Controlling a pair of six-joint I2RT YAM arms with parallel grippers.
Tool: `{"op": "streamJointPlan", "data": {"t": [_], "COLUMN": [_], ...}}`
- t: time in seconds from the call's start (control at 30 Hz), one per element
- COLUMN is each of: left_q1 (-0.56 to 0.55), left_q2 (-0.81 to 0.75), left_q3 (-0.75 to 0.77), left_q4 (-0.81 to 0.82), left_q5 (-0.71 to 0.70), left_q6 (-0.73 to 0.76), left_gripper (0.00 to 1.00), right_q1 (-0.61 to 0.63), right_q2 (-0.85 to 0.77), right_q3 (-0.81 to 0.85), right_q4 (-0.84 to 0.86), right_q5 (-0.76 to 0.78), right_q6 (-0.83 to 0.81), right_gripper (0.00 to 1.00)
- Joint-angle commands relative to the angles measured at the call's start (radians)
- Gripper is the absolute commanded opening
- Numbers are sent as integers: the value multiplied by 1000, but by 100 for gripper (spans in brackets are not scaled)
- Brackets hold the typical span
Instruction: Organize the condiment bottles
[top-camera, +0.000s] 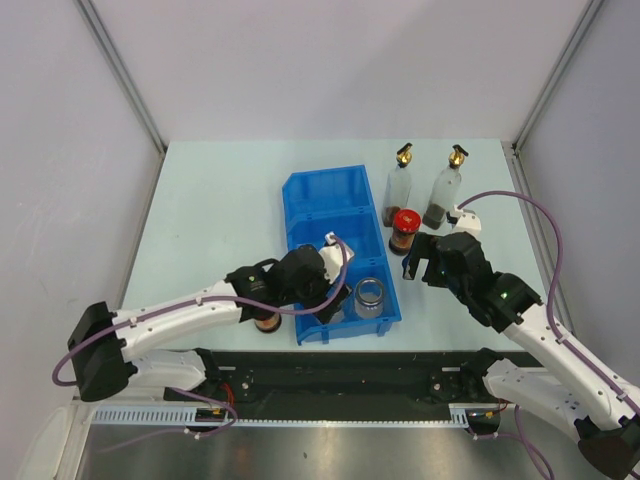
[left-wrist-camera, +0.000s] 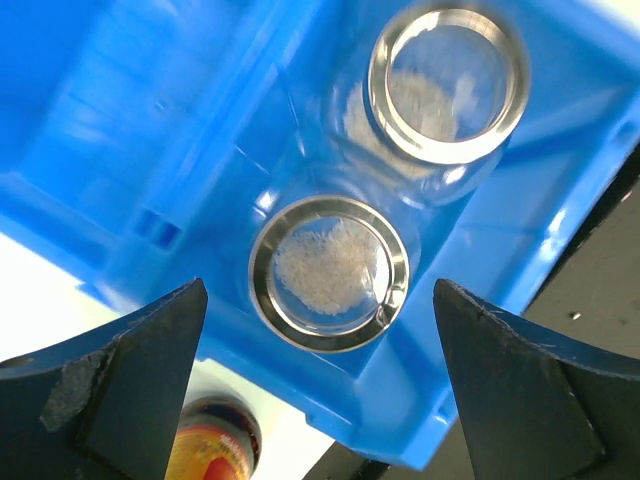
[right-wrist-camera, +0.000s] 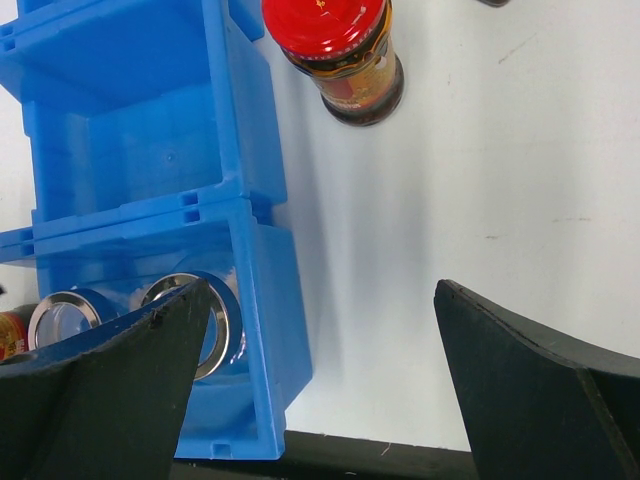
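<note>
Two tall clear bottles with gold spouts stand at the back right of the table. A brown red-lidded jar stands just right of the blue bin; it also shows in the right wrist view. The second brown jar stands left of the bin's near corner, partly under the left arm. Two clear silver-lidded jars stand in the bin's nearest compartment. My left gripper hovers open above them. My right gripper is open and empty, over the table near the red-lidded jar.
The bin's middle and far compartments hold nothing visible. The table's near edge meets a black rail just past the bin. Grey walls enclose the table on three sides.
</note>
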Motion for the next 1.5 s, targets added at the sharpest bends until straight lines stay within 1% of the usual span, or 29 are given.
{"op": "streamJointPlan", "data": {"t": [0.0,0.13,0.17,0.2,0.27,0.3,0.4,0.53,0.6,0.73,0.97,1.1,1.17,1.47], "left_q1": [-7,-8,-8,-7,-7,-4,19,91,120,130,131,131,133,131], "left_q2": [-83,-147,-167,-175,-200,-207,-239,-267,-289,-328,-370,-367,-358,-298], "left_q3": [97,127,131,140,148,153,147,130,113,69,-31,-68,-88,-94], "left_q4": [-40,-99,-133,-150,-203,-219,-265,-341,-368,-444,-477,-472,-445,-472], "left_q5": [-62,-165,-202,-275,-363,-436,-524,-511,-500,-501,-463,-422,-394,-369], "left_q6": [-13,-53,-85,-97,-145,-160,-235,-362,-400,-511,-616,-639,-611,-630], "left_gripper": [100,100,100,100,100,100,100,100,100,100,100,100,100,100], "right_q1": [-4,-4,-6,-4,-4,-6,-6,-4,-4,-6,-6,-6,-6,-7], "right_q2": [-14,-9,-12,-15,-20,-22,-22,-14,-11,-8,-5,-2,0,-3], "right_q3": [-2,-3,-3,-3,-3,-2,-3,-3,-3,-5,-25,-33,-36,-46], "right_q4": [19,12,10,9,10,10,9,5,-1,-7,10,15,13,16], "right_q5": [-1,20,23,23,23,19,16,20,20,25,16,11,11,2], "right_q6": [5,-1,-1,-3,-9,-9,-7,-3,1,4,17,22,25,37], "right_gripper": [100,100,100,100,100,100,100,100,100,100,100,100,100,100]}}
